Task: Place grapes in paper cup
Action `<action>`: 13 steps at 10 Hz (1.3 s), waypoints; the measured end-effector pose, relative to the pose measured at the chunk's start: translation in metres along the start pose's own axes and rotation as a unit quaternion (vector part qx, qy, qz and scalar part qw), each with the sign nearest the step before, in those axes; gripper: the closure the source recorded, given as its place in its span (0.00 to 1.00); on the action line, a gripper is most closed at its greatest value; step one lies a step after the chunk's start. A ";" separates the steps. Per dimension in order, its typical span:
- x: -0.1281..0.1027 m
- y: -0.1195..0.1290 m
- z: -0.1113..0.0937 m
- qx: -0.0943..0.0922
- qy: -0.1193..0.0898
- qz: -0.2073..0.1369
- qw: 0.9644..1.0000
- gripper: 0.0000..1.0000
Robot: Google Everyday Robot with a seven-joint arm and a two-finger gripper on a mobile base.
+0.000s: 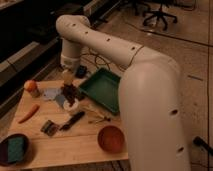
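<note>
The gripper point(68, 81) hangs from the big white arm over the left part of the wooden table point(75, 145). It is shut on the top of the grapes point(69, 93), a dark bunch that dangles straight down from it. The lower end of the bunch reaches the paper cup point(71, 105), a small white cup right under the gripper. I cannot tell whether the grapes touch the cup's inside.
A green tray point(102, 90) lies right of the cup. A reddish-brown bowl point(110, 138) stands at the front. An orange carrot point(28, 113), an orange fruit point(31, 86), a dark brush point(73, 120) and a dark plate with a green sponge point(13, 149) lie on the left.
</note>
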 end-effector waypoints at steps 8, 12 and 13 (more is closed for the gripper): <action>0.013 -0.010 0.046 -0.016 0.016 0.003 1.000 0.86; 0.013 -0.012 0.063 -0.019 0.025 -0.001 1.000 0.46; 0.014 -0.013 0.065 -0.019 0.025 0.002 0.999 0.36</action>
